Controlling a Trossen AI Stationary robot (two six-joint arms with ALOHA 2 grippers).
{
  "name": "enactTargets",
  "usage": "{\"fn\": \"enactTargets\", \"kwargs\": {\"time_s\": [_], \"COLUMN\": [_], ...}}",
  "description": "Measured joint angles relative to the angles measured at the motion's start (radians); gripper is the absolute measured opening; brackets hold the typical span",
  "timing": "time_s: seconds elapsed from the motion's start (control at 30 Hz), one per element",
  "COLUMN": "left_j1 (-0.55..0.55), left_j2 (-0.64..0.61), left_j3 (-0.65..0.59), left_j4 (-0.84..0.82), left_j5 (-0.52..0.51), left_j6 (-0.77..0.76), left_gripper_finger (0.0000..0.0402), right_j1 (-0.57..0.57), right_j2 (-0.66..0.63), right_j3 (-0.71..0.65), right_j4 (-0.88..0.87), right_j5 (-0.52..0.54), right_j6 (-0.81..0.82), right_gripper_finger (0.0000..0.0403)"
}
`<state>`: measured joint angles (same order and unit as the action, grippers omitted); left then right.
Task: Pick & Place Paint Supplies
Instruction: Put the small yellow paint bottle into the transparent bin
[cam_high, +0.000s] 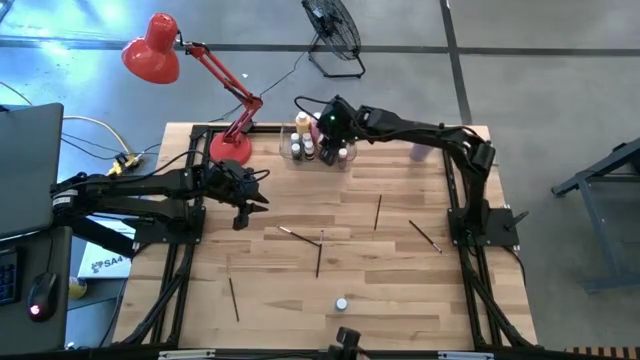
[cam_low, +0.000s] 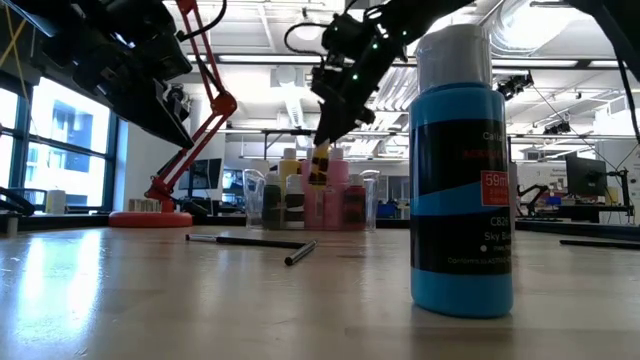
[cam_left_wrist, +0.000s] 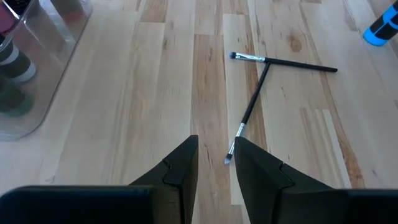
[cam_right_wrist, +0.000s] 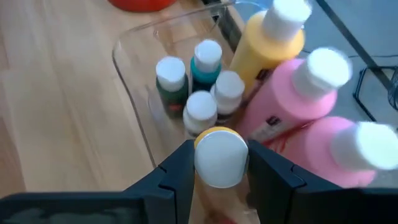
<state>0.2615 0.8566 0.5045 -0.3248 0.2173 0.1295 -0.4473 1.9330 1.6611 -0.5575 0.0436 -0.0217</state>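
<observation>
Holding a small yellow bottle (cam_right_wrist: 221, 157) in its jaws, your right gripper (cam_high: 332, 125) hangs over the clear bin (cam_high: 291, 152) at the worktop's (cam_high: 280, 270) far edge. Several bottles stand inside. Left gripper (cam_high: 245, 200) waits, jaws narrow and empty. Brushes (cam_high: 318, 252) and one blue bottle (cam_low: 462, 170) remain loose.

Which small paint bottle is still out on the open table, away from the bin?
The blue bottle, standing alone near the table's front edge. The other small bottles are in the clear bin or the right gripper.
</observation>
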Motion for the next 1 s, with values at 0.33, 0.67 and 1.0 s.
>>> {"fn": "enactTargets", "kwargs": {"time_s": [0.33, 0.67, 1.0], "left_j1": [0.0, 0.0, 0.0], "left_j2": [0.0, 0.0, 0.0], "left_j3": [0.0, 0.0, 0.0], "left_j4": [0.0, 0.0, 0.0], "left_j5": [0.003, 0.003, 0.003], "left_j6": [0.0, 0.0, 0.0], "left_gripper_finger": [0.0102, 0.0102, 0.0102], "right_j1": [-0.008, -0.025, -0.034], "right_j2": [0.07, 0.094, 0.103], "right_j3": [0.0, 0.0, 0.0], "right_j4": [-0.007, -0.018, -0.031], "right_j5": [0.01, 0.001, -0.053], "right_j6": [0.002, 0.02, 0.03], "right_gripper_finger": [0.012, 0.012, 0.012]}}
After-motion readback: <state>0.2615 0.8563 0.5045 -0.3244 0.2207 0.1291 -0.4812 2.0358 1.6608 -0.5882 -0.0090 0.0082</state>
